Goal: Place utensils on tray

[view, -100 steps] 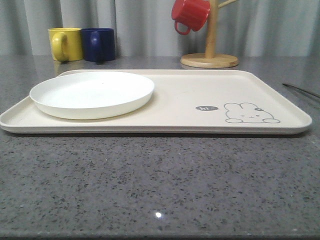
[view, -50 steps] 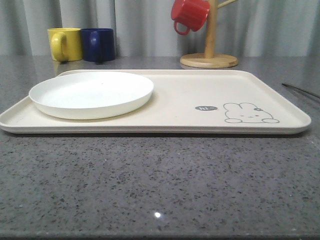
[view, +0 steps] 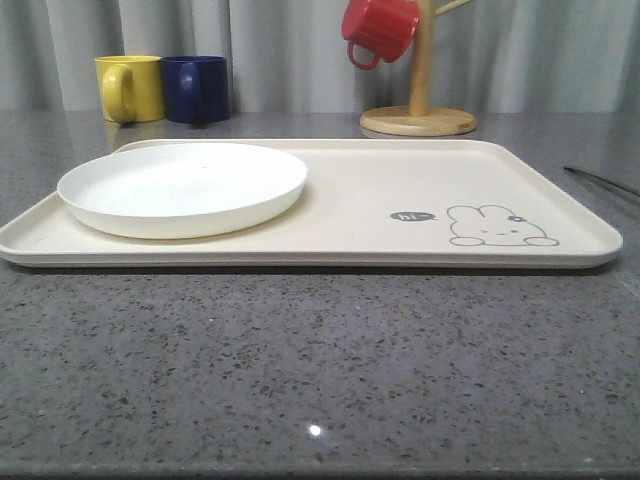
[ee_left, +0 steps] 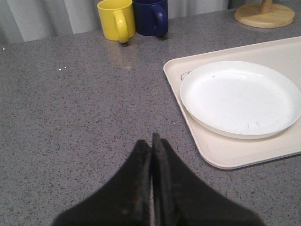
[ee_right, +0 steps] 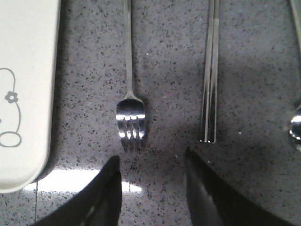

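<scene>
The cream tray (view: 380,200) with the rabbit drawing lies across the grey counter. Beside its rabbit corner (ee_right: 28,70) the utensils lie on the counter, off the tray: a fork (ee_right: 130,117), a pair of chopsticks (ee_right: 210,84) and a spoon (ee_right: 296,127) cut off by the frame edge. My right gripper (ee_right: 151,157) hovers open just short of the fork's tines, holding nothing. At the tray's far right, thin metal handles (view: 600,180) show in the front view. My left gripper (ee_left: 151,141) is shut and empty over bare counter, left of the tray's corner (ee_left: 225,157).
A white plate (view: 183,185) sits on the tray's left half. A yellow mug (view: 130,87) and a blue mug (view: 197,88) stand behind the tray's left end. A red mug (view: 380,30) hangs on a wooden stand (view: 420,120) at the back right.
</scene>
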`<state>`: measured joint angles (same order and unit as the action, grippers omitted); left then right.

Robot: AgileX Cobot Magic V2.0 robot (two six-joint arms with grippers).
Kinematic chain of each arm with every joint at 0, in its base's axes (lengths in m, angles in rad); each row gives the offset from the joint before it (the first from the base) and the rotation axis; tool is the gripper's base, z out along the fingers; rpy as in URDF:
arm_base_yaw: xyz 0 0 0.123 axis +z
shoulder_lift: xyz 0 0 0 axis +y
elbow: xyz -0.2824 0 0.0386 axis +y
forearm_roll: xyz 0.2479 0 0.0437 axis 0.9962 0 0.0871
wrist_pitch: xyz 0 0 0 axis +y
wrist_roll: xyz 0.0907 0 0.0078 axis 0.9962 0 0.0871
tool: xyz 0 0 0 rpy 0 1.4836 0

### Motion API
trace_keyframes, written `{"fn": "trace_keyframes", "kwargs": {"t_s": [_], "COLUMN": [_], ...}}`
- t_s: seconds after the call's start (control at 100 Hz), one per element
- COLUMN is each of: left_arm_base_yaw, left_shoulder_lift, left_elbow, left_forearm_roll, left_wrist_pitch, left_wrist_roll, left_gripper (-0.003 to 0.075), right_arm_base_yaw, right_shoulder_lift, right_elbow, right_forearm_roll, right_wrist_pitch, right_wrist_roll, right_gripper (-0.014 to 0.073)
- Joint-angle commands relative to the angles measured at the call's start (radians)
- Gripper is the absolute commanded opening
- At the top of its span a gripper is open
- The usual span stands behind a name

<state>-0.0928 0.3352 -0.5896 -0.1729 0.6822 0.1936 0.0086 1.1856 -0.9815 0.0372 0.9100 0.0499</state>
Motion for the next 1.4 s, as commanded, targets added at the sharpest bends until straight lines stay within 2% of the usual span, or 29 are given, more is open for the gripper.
{"fn": "trace_keyframes", "kwargs": {"t_s": [0.0,0.15,0.41,0.85,0.92,1.04,1.16,1.39], "left_arm_base_yaw": [-0.006,-0.006,-0.006,-0.006,-0.006,-0.006,-0.006,-0.006], "left_shoulder_lift": [0.009,0.009,0.009,0.009,0.009,0.009,0.009,0.009], "left_elbow": [-0.024,-0.024,-0.024,-0.024,-0.024,-0.024,-0.024,-0.024], "left_forearm_roll": [-0.017,-0.017,-0.017,-0.017,-0.017,-0.017,-0.017,-0.017], "left_wrist_pitch": [-0.067,-0.067,-0.067,-0.067,-0.067,-0.067,-0.067,-0.067], "left_wrist_roll": [-0.009,-0.009,-0.009,-0.009,-0.009,-0.009,-0.009,-0.009], "left_gripper": [-0.0019,-0.0019,-0.0019,-0.0019,-0.0019,-0.0019,-0.0019,-0.0019], "right_arm_base_yaw": [-0.001,0.002,0.035,0.035,0.035,0.035,0.035,0.061], "right_shoulder_lift": [0.08,0.217,0.368,0.493,0.493,0.493,0.488,0.446], "right_elbow": [-0.097,-0.215,-0.337,-0.37,-0.37,-0.37,-0.37,-0.439], "right_forearm_roll": [0.007,0.058,0.068,0.065,0.065,0.065,0.065,0.065], "right_wrist_pitch": [0.041,0.125,0.119,0.098,0.102,0.12,0.125,0.165], "right_wrist_roll": [-0.01,-0.031,-0.05,-0.05,-0.05,-0.05,-0.05,-0.05], "right_gripper": [0.0342,0.0342,0.0342,0.0333,0.0271,0.0076,-0.0074,-0.0061]}}
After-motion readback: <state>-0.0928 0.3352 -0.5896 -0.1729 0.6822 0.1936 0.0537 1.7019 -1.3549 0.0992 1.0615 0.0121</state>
